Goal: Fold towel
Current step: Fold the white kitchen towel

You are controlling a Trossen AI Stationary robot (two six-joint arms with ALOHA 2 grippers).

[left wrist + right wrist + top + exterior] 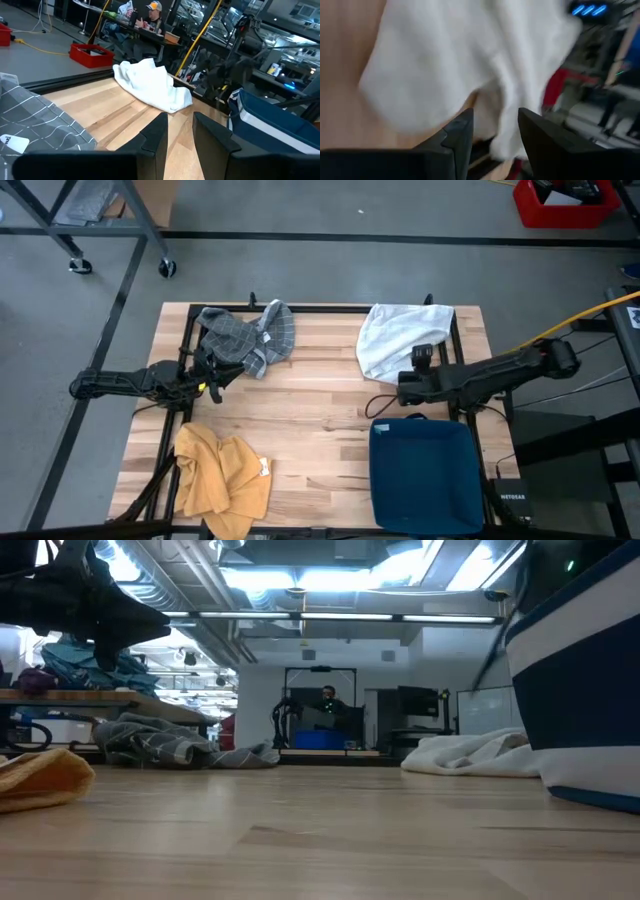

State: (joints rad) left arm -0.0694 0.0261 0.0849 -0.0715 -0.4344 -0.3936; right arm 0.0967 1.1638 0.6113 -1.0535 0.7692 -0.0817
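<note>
Three crumpled towels lie on the wooden table: a white one (400, 335) at the far right, a grey checked one (245, 335) at the far left, and a yellow one (220, 480) at the near left. My right gripper (400, 388) is open above the table, just near-side of the white towel (445, 65), and points slanting down at it. My left gripper (218, 373) is open beside the grey towel's near edge (35, 120). It points level across the table, with nothing between its fingers (180, 125).
A dark blue bin (425, 475) stands at the near right, close under my right arm. A black frame rail (320, 308) runs along the table's far edge. Bare wood lies in the middle of the table between the towels.
</note>
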